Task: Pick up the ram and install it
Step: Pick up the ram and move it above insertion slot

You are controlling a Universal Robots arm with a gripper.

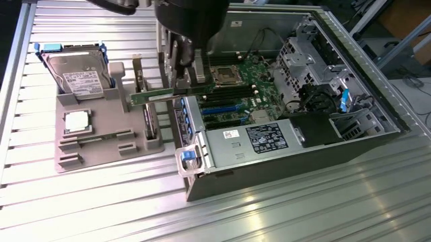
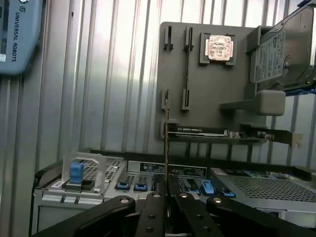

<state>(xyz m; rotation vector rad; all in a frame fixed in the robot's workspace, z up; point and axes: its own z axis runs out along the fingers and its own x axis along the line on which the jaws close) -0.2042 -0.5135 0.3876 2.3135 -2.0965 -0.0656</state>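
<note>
The ram (image 1: 151, 96) is a thin green stick held lengthwise and level in the air, over the near wall of the open computer case (image 1: 283, 151). My gripper (image 1: 176, 86) is shut on it from above, near its right half. In the wrist view the ram (image 2: 166, 148) shows edge-on as a thin line rising from between the black fingers (image 2: 150, 210) of my gripper (image 2: 168, 197). Just past the held stick in the exterior view lie the motherboard (image 1: 246, 83) and its dark memory slots (image 1: 225, 94).
A grey holder tray (image 1: 101, 146) lies at the exterior view's left of the case. It carries a hard drive (image 1: 81, 75), a square silver processor (image 1: 76, 121) and an upright expansion card (image 2: 217, 132). Blue latches (image 1: 189, 157) line the case's near edge. A ribbed metal table (image 1: 303, 212) lies all around.
</note>
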